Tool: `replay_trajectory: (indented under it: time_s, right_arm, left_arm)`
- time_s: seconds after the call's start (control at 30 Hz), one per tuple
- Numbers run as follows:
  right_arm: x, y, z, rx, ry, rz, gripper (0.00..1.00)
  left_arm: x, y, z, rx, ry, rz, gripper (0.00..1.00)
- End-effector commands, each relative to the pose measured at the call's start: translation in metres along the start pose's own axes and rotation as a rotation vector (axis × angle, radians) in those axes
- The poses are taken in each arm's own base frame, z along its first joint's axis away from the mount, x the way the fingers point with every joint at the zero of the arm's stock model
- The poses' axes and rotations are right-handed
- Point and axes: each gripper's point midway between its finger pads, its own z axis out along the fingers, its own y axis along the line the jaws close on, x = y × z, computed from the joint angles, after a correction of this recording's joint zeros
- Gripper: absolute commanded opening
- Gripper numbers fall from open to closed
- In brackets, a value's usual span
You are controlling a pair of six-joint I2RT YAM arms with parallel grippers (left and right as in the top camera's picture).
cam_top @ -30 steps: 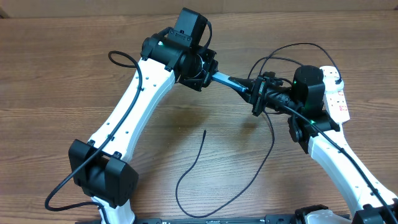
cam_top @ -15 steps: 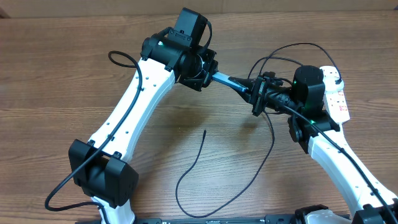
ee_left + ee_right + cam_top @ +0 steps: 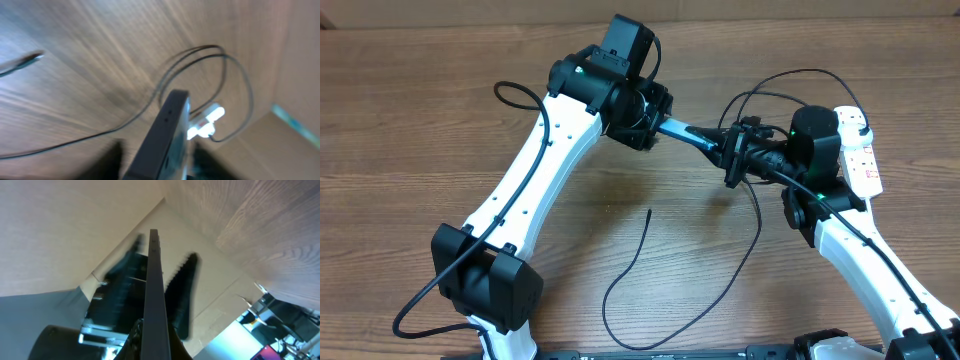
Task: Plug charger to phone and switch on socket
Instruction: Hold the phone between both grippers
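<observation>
Two hands are on the phone (image 3: 688,131) at once. The left hand (image 3: 655,115) is letting go of one end and the right hand (image 3: 728,152) pinches the other end. Only the right hand looks closed tight on it, as far as I can tell. The phone is up in the air between them, turned on its thin side, so only a blue strip shows from above.

The charger (image 3: 632,262) lies loose on the desk (image 3: 420,100), and no hand has it. Its small tip (image 3: 650,211) is below the phone and well apart from it. The rest of the black wire makes a big loop and runs toward the socket (image 3: 861,160). That is the white strip on the right side of the desk. I cannot see if the plug is in.

I think the job now is to leave the phone in one hand, so the other is free to fetch the tip. One hand should keep a firm pinch while the other lets go, or the phone may drop. The end with the charging hole should be left bare, though I cannot tell which end that is. The free hand should take the wire just behind the tip, so it does not wobble. It should go slowly, so the loop does not tug. Switching on comes last.
</observation>
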Motion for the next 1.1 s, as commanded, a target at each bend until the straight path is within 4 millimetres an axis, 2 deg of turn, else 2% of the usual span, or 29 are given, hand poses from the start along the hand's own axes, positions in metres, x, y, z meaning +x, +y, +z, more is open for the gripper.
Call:
replay_trajectory:
  time_s: [0.0,0.07,0.13,0.43,0.67,0.93,1.0,1.07]
  right_arm:
    - [0.030,0.008,0.000,0.004,0.089,0.058,0.04]
    - [0.029,0.009,0.000,0.001,0.086,0.058,0.04]
    - [0.029,0.009,0.000,0.001,0.086,0.058,0.04]
    - [0.025,0.012,-0.003,-0.011,0.072,0.071,0.04]
    - [0.018,0.017,-0.006,-0.029,0.052,0.075,0.04]
    - [0.013,0.019,-0.006,-0.045,0.023,0.081,0.04]
    - [0.010,0.017,-0.006,-0.041,0.009,0.095,0.04]
    - [0.009,0.016,-0.006,-0.037,0.005,0.102,0.04]
  left_arm:
    - [0.006,0.004,0.013,-0.033,0.016,0.036,0.85]
    - [0.006,0.004,0.013,-0.032,0.015,0.036,0.95]
    - [0.006,0.004,0.013,-0.032,0.015,0.037,1.00]
    - [0.005,0.001,0.013,-0.019,0.013,0.070,1.00]
    - [0.005,-0.008,0.013,0.015,0.011,0.129,0.91]
    - [0.000,-0.008,0.013,0.014,-0.018,0.128,0.93]
    - [0.000,-0.008,0.013,0.014,-0.018,0.128,0.91]
    - [0.000,-0.008,0.013,0.015,-0.019,0.128,0.80]
